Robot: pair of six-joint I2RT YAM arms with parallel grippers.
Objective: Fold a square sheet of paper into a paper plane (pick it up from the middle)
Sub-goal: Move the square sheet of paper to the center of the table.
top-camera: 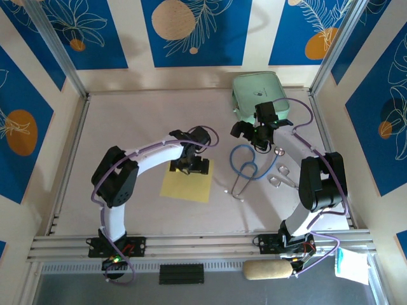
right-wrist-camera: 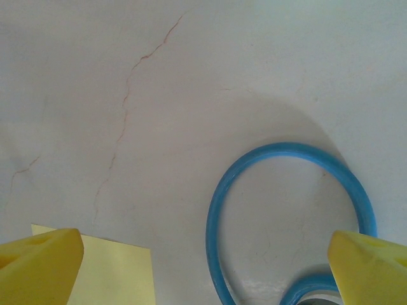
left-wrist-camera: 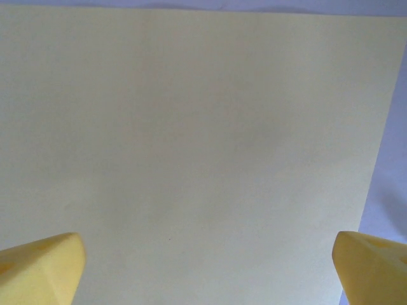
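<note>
The left gripper [top-camera: 193, 166] hangs with its yellow fingers spread wide and empty above the thin, plain yellow square sheet of paper [top-camera: 187, 185]. The sheet lies flat and unfolded on the pale table [top-camera: 133, 127], probably laid out so it can be pinched from its middle. In the left wrist view it spans the whole gap between the fingertips. The right gripper [top-camera: 254, 135], equally wide and empty, hovers over the blue looped stethoscope [top-camera: 245, 162], beside the sheet and apparently out of the way.
</note>
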